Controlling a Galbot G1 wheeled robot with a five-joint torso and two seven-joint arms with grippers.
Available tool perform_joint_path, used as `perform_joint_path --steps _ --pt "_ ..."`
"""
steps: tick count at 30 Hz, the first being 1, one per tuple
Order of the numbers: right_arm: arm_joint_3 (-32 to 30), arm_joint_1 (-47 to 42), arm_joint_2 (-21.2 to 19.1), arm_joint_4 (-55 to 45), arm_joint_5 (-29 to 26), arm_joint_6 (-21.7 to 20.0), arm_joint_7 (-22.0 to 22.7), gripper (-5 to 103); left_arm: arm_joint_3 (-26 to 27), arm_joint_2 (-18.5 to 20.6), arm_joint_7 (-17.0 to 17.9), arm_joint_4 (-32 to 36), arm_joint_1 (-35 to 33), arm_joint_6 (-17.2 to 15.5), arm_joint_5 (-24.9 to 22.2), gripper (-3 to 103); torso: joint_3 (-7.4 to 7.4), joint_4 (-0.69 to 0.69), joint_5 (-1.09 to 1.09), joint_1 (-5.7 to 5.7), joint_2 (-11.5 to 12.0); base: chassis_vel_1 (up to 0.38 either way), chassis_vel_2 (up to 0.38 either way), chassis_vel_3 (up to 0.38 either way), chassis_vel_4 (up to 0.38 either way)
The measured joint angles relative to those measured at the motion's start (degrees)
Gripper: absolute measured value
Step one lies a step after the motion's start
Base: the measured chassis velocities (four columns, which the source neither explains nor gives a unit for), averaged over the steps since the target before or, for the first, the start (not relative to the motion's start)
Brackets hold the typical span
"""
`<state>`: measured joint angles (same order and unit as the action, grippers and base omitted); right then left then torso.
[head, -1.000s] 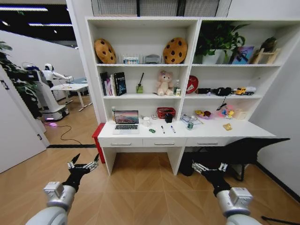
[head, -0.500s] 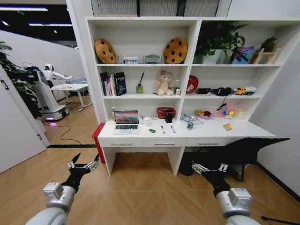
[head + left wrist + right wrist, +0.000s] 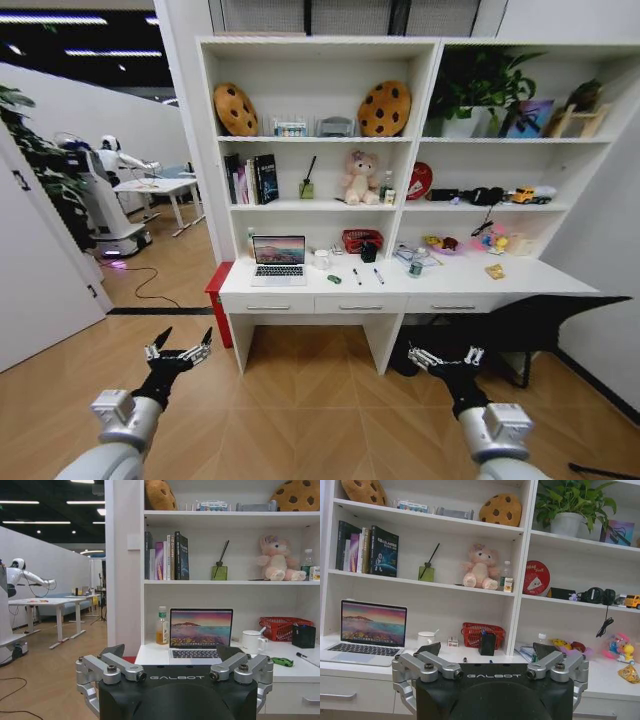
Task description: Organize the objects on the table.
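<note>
Shelving in white, joined to a long white desk (image 3: 500,282) with three shallow drawers, is seen from the head camera across a stretch of wooden floor. Both arms are held low in the foreground, well apart from the desk. The left gripper (image 3: 178,350) is raised over the floor on the left side, its fingers spread wide with nothing between them. The right gripper (image 3: 440,357) is held the same way on the right side, fingers parted and empty.

On the desk's left part an open silver laptop (image 3: 279,259) is set, its screen lit. Just to its right a white cup (image 3: 321,259) stands, and in front of the cup a tiny green toy car (image 3: 334,279) lies. Two loose pens (image 3: 357,277) lie near the middle of the desk top. Behind them a red basket (image 3: 358,239) and a small black box (image 3: 368,253) are placed against the back wall. Further right a small green-labelled bottle (image 3: 415,268) stands upright, and a flat yellowish piece (image 3: 495,270) lies towards the right end.

From the left wrist camera an orange bottle (image 3: 161,627) is seen just beside the laptop, on the side away from the cup. A pink plush bear (image 3: 359,180) is seated on the shelf above the desk.
</note>
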<state>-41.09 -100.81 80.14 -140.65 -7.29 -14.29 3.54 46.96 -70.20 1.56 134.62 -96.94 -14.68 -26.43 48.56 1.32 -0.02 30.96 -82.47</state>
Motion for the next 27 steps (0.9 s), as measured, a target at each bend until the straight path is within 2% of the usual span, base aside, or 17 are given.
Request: perform_joint_path --steps 7,16,27 --pt "-0.41 1.35 -0.27 -0.03 -2.13 -2.59 0.25 100 0.04 -0.03 -0.03 0.1 0.02 0.03 -0.19 100 0.01 0.01 0.03 0.0 0.0 -0.017 -0.013 0.008 0.003" --pt "-0.63 0.79 0.33 0.0 -2.32 -2.7 0.93 100 -0.13 0.6 -0.03 0.51 0.0 -0.81 -0.83 100 0.0 0.01 0.01 -0.02 -0.01 -0.054 0.027 0.051 -0.026" --pt "-0.33 0.83 0.38 0.18 -1.96 -2.79 1.13 100 -0.17 0.72 -0.28 0.61 -0.17 -0.79 -0.89 100 0.01 0.01 0.0 0.0 0.01 -0.213 0.146 0.215 -0.144"
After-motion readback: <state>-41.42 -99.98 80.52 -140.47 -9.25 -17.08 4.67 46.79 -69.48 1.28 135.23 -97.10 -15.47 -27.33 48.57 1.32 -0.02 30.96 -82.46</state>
